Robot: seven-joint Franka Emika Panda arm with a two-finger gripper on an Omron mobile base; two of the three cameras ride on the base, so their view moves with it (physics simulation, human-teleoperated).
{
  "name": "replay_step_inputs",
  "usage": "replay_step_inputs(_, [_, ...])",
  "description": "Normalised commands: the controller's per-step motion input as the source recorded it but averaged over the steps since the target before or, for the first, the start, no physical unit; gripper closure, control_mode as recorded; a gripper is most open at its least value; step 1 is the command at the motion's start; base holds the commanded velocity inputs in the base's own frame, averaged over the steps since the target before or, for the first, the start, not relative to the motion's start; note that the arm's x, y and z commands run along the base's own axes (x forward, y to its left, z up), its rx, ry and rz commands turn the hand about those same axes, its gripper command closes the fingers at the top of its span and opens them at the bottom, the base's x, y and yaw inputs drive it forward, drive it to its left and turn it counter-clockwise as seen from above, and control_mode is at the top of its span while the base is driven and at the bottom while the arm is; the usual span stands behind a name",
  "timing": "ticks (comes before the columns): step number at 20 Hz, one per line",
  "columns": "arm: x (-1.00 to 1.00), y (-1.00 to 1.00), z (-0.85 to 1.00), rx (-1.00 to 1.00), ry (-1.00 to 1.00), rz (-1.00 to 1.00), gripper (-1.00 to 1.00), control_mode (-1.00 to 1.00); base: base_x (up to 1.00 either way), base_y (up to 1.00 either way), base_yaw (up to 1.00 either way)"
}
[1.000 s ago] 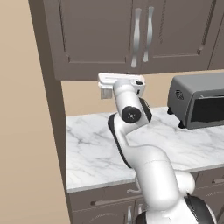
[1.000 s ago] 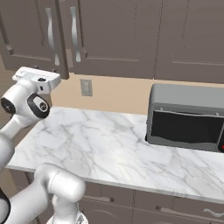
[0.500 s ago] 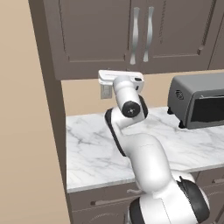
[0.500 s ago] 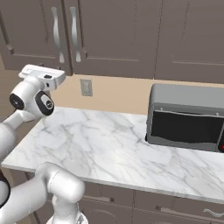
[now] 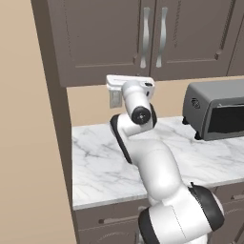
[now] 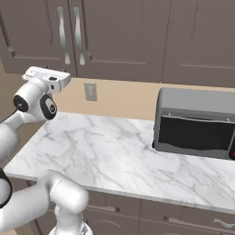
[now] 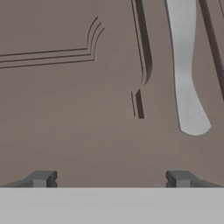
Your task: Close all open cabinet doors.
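Gripper [image 7: 110, 178], fingers spread and holding nothing, faces the lower corner of the cabinet doors [image 5: 102, 40] across the top of both base views, one long silver handle [image 7: 186, 74] running upward at upper right of the hand view.

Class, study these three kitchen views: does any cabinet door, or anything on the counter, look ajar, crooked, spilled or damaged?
Nothing stands out. The cabinet doors look flush and shut, with handles upright. The toaster oven sits square on the marble counter, with no spill. The open gripper faces a door's lower edge.
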Motion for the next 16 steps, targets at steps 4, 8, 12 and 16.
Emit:
replay_step_inputs(4, [0.21,0.00,0.00,0.00,0.03,0.00,-1.00,-1.00,0.00,0.00,0.00])
replay_step_inputs(8, [0.16,0.00,0.00,0.00,0.04,0.01,-1.00,-1.00,0.00,0.00,0.00])
replay_step_inputs(12, [0.12,0.00,0.00,0.00,0.04,0.01,-1.00,-1.00,0.00,0.00,0.00])
replay_step_inputs(16, [0.00,0.00,0.00,0.00,0.05,0.01,-1.00,-1.00,0.00,0.00,0.00])
